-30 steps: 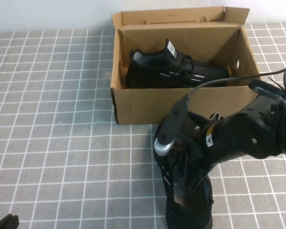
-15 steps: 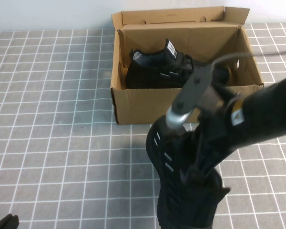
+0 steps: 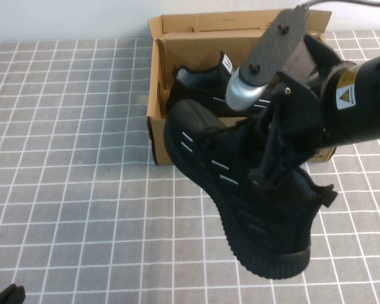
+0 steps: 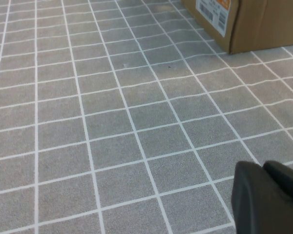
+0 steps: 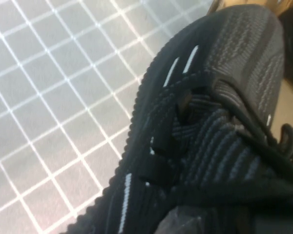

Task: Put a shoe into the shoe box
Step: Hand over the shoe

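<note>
Above grid-tiled mat (image 3: pixel 69 158), knit shoe (image 3: pixel 240 190), pincers (image 3: pixel 272 171) (image 4: pixel 266 195)

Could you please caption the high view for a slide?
Right gripper lifts a black shoe toward the shoe box.

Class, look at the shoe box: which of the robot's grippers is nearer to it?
Right. The right gripper holds the lifted shoe just in front of the shoe box; the left gripper sits shut at the table's near-left corner.

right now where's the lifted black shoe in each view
High view: the black knit lace-up sneaker fills centre-right, held in the air by the right end effector.
Left wrist view: not in it; only the parked left end effector.
Right wrist view: fills the frame.
Shared landmark: brown cardboard shoe box.
</note>
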Robot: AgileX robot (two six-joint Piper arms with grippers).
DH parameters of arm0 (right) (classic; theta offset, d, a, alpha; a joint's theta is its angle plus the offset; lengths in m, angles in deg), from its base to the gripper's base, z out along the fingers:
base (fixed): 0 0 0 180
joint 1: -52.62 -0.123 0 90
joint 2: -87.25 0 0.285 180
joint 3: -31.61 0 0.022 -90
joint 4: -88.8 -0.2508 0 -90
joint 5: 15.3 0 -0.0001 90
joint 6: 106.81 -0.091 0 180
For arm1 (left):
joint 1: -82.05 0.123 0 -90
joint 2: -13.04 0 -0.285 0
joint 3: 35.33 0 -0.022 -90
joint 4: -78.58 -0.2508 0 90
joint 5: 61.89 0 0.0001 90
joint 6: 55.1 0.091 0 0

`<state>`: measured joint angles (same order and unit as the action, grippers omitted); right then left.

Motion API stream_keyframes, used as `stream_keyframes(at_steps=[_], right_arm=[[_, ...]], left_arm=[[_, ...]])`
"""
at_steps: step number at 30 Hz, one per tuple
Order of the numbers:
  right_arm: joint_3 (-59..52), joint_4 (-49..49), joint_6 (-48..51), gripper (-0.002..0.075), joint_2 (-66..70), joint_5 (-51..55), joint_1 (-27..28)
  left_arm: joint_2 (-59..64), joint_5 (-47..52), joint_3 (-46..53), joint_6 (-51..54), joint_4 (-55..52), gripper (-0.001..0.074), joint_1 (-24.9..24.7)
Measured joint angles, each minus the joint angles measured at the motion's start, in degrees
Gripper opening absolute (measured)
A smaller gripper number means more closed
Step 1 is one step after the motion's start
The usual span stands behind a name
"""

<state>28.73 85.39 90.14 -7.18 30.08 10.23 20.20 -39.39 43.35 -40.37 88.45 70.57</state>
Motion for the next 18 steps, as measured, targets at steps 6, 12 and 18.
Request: stream_keyframes(at_steps=[6,12,18], right_arm=[[0.1,0.0,0.0,-0.0003,0.0,-0.9,0.0],[0.1,-1.0,0.0,-0.0003,0.0,-1.4,0.0],[0.1,-2.2,0.0,-0.0003,0.0,-1.4,0.0]], left_arm=[[0.0,0.0,0.0,0.0,0.0,-0.0001,0.0],[0.0,0.0,0.0,0.0,0.0,-0.0001,0.0],[0.0,-3.6,0.1,0.2,-1.9,-0.0001,0.0]])
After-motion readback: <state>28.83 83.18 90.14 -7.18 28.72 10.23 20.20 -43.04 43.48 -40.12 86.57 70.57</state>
